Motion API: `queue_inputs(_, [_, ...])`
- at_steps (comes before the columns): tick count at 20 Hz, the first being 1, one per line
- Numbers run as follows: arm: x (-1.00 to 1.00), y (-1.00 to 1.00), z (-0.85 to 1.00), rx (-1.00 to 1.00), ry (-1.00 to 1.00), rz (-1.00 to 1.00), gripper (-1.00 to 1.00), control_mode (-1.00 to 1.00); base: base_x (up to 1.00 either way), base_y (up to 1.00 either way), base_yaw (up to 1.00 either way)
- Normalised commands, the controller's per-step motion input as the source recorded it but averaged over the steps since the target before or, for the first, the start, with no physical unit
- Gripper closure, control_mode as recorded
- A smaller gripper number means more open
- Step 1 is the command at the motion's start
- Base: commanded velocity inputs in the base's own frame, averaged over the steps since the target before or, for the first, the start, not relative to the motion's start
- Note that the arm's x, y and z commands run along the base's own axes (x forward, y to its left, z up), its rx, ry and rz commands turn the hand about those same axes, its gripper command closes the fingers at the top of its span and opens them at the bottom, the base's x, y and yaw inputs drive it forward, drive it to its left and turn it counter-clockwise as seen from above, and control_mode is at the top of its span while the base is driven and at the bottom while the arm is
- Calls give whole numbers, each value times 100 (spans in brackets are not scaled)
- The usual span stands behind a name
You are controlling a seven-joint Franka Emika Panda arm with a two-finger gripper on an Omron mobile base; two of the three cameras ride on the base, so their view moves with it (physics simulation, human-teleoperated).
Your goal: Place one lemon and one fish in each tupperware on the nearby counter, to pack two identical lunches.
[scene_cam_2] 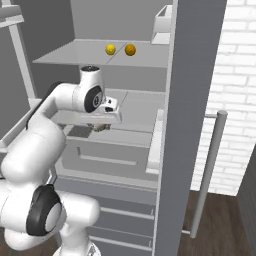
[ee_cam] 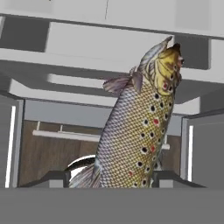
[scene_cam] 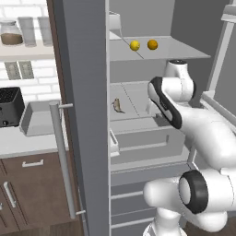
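Note:
My gripper point(ee_cam: 111, 179) is shut on a spotted grey-brown fish point(ee_cam: 140, 127) that rises between its two finger tips. Seen from the right base, the gripper point(scene_cam_2: 99, 124) hangs over the fridge's middle shelf with the fish point(scene_cam_2: 103, 127) under the hand. Another fish point(scene_cam: 118, 105) lies on that middle shelf. Two lemons, one yellow point(scene_cam: 134, 45) and one more orange point(scene_cam: 152, 44), rest on the upper shelf. A light-grey tupperware point(scene_cam: 39, 119) stands on the white counter point(scene_cam: 18, 144) left of the fridge.
The open fridge door point(scene_cam: 83, 115) with its long bar handle point(scene_cam: 61, 156) stands between the shelves and the counter. A black toaster point(scene_cam: 9, 106) sits at the counter's far left. Drawers lie below the middle shelf point(scene_cam_2: 110, 155).

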Motion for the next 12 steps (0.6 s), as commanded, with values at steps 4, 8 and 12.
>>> queue_inputs(4, [-85,16,-6,0,0,12,100,-100,0,0,0])
queue_inputs(8, [-7,0,0,0,0,0,100,-100,0,0,0])
queue_inputs(12, [0,0,0,0,0,0,100,-100,0,0,0])
